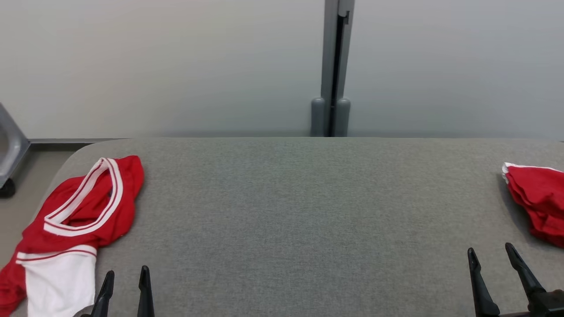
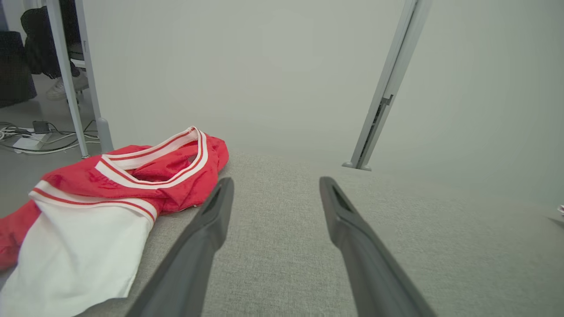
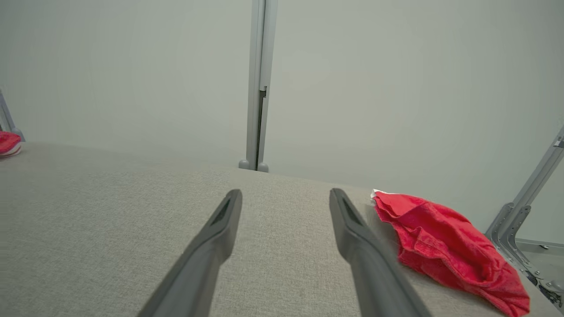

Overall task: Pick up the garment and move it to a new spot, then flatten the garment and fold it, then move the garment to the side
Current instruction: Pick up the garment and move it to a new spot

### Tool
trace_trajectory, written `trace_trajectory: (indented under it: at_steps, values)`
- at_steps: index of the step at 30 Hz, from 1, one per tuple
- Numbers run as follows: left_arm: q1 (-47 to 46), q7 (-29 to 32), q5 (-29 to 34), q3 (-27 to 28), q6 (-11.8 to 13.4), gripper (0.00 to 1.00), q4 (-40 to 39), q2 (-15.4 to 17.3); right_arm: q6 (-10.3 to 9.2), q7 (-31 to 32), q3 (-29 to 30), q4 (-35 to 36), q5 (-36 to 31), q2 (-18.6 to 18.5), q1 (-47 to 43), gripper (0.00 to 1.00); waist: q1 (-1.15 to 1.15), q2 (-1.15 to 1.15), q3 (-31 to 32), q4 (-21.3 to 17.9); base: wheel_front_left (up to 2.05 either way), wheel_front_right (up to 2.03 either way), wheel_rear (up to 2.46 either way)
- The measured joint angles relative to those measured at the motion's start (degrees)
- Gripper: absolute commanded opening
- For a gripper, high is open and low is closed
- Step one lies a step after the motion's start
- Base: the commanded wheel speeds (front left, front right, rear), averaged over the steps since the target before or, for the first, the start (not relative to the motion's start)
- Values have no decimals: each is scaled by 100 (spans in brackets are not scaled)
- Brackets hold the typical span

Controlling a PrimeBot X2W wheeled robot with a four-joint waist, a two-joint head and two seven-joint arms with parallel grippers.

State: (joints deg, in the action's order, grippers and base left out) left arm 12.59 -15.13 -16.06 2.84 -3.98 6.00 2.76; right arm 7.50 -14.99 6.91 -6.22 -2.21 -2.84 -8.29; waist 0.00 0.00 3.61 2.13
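Both hands are wide open. The left hand [image 1: 127, 270] sits at the near left of the grey worktop [image 1: 286, 211], its two dark fingers spread well apart with nothing between them but bare fabric surface. The right hand [image 1: 490, 248] at the near right is just as open, fingers apart and holding nothing. Now the garment [image 1: 75, 235]: it lies crumpled at the far left end of the worktop, just beside the left hand's outer finger, and whether that finger brushes the cloth I cannot tell. It's a red top with a white body panel, and a white collar band with a thin red stripe loops open towards the back. The red part is bunched and wrinkled while the white part lies smoother, nearer the robot. One red edge runs out to the worktop's left rim. Over at the right end, well apart, a red bundle [image 1: 539, 198] rests in soft layers near the right hand, not touching it. A grey post [image 1: 332, 66] stands against the pale wall behind.
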Motion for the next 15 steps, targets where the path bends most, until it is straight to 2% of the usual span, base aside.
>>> trace_trajectory:
  at_steps: [5, 15]
  values:
    - [14, 0, 48, -30, -5, 100, 18, -1, 0, 0, -136, 5, 188, 2, -52, 100, 0, 0, 41, 467, 0, 0, 0]
    - [318, 0, 124, 201, -23, 100, -36, 5, 0, -1, -720, -101, 542, 4, -8, 100, 0, 0, 184, 1692, 0, 0, 0]
